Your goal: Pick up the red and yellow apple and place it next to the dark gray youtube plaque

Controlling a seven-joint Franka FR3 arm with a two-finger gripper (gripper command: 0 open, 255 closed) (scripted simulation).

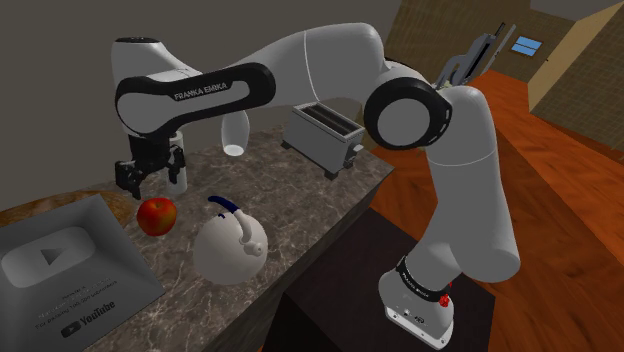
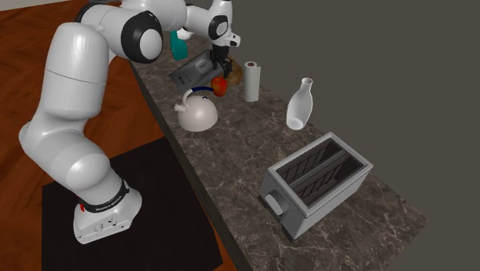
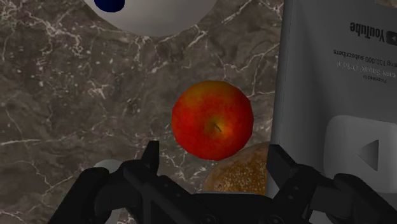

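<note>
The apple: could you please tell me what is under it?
The apple appears to sit on the dark marbled counter; the spot directly beneath is covered by the apple itself.

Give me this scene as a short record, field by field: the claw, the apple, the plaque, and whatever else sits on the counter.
claw: open, above the apple, not touching it
apple: red and yellow, on the marbled counter, between kettle and plaque
plaque: grey, YouTube logo, beside the apple, apart from it
other: white kettle, toaster, brown bun by the apple
</note>
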